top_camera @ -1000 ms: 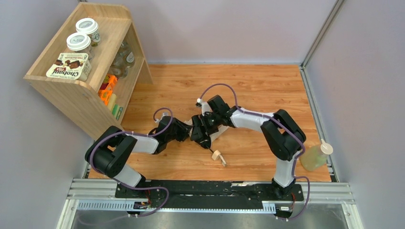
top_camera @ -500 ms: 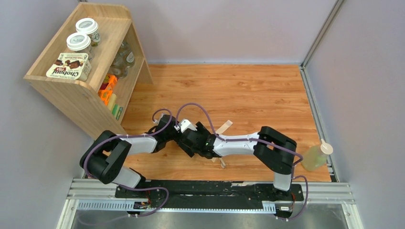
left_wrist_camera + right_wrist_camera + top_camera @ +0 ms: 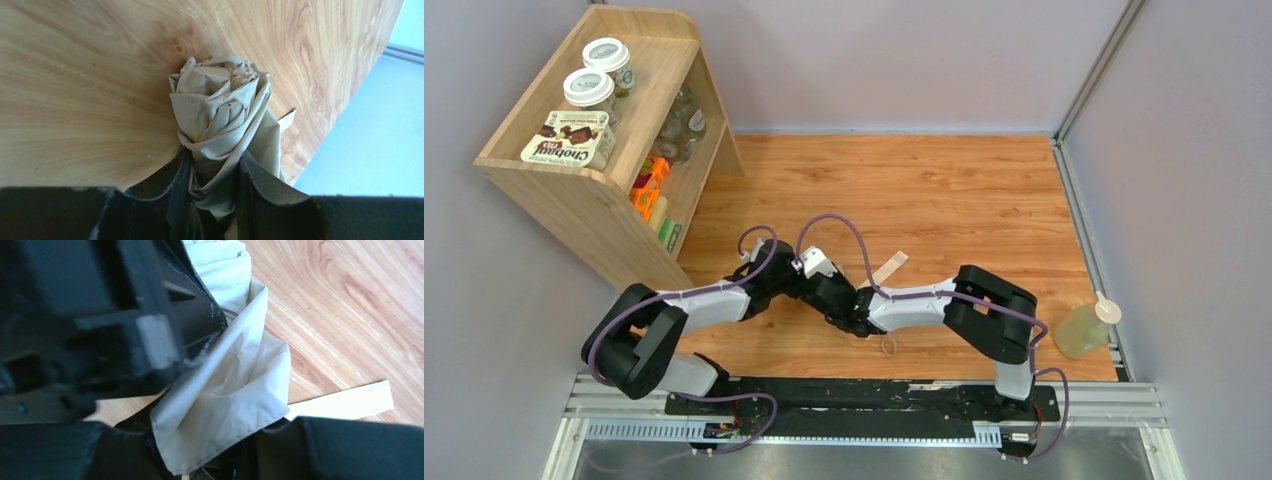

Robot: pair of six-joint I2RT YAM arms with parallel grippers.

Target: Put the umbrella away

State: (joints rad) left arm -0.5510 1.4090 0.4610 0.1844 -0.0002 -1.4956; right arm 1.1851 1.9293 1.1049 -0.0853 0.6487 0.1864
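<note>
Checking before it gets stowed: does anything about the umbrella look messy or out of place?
Yes. The umbrella is a crumpled, loose bundle where the left gripper clamps it, not neatly rolled. Its strap trails unfastened on the table, and the right gripper pinches a stray fold.

My left hand (image 3: pixel 212 172) pinches the umbrella (image 3: pixel 220 100), its pale beige canopy twisted into a crumpled bundle near the middle of the surface (image 3: pixel 964 190). A loose fold sits in my right hand (image 3: pixel 207 447), and its closure strap (image 3: pixel 890 266) lies flat on the wood.
</note>
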